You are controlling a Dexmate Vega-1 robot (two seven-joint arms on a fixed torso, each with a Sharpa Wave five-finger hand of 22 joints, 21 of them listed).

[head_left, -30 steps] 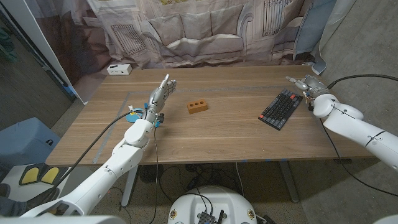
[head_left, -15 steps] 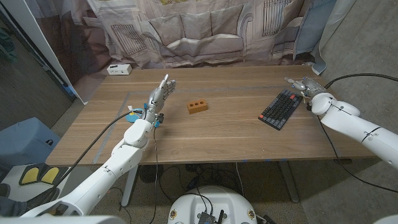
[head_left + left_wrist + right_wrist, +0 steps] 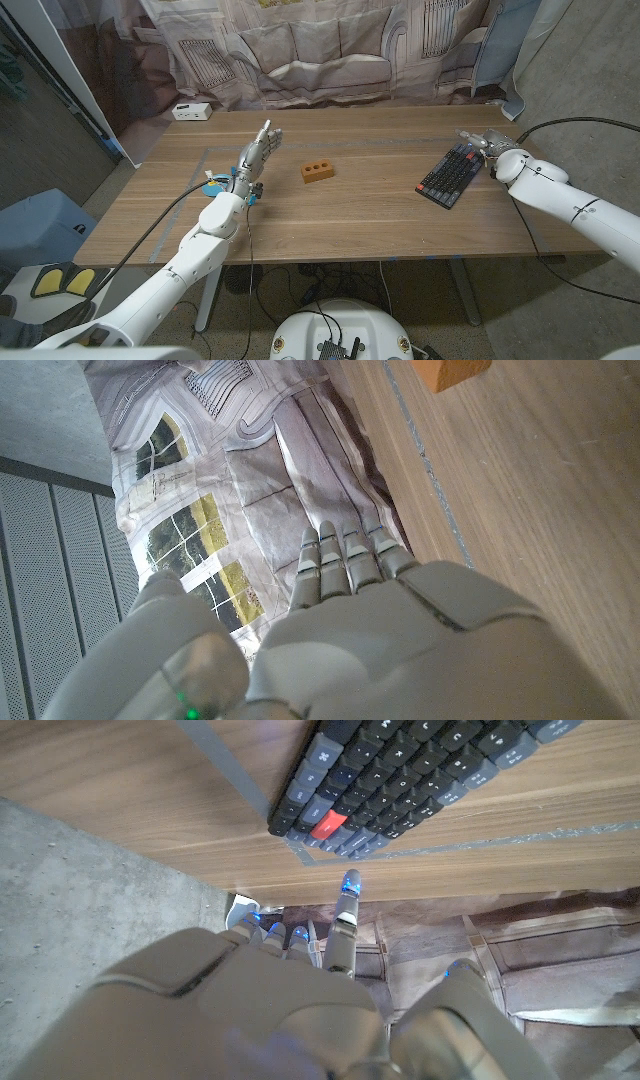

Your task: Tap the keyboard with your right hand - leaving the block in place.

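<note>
A dark keyboard (image 3: 452, 174) lies at an angle on the right part of the wooden table (image 3: 360, 215). My right hand (image 3: 487, 141) hovers by the keyboard's far right corner with its fingers apart and nothing in it. In the right wrist view one finger of that hand (image 3: 300, 1010) reaches toward the keyboard (image 3: 400, 770) and its red key (image 3: 325, 823). The orange block (image 3: 318, 171) with three holes sits mid-table, apart from both hands. My left hand (image 3: 255, 155) stands upright to the block's left, fingers straight and empty. The left hand (image 3: 380, 640) and a corner of the block (image 3: 450, 370) show in the left wrist view.
A small white box (image 3: 190, 111) sits at the table's far left corner. Grey tape lines (image 3: 215, 150) mark the tabletop. A printed curtain (image 3: 320, 50) hangs behind the table. The table's right edge runs just beyond my right hand.
My right hand has shifted slightly lower and closer to the keyboard's far corner. The left hand, block and keyboard have not moved.
</note>
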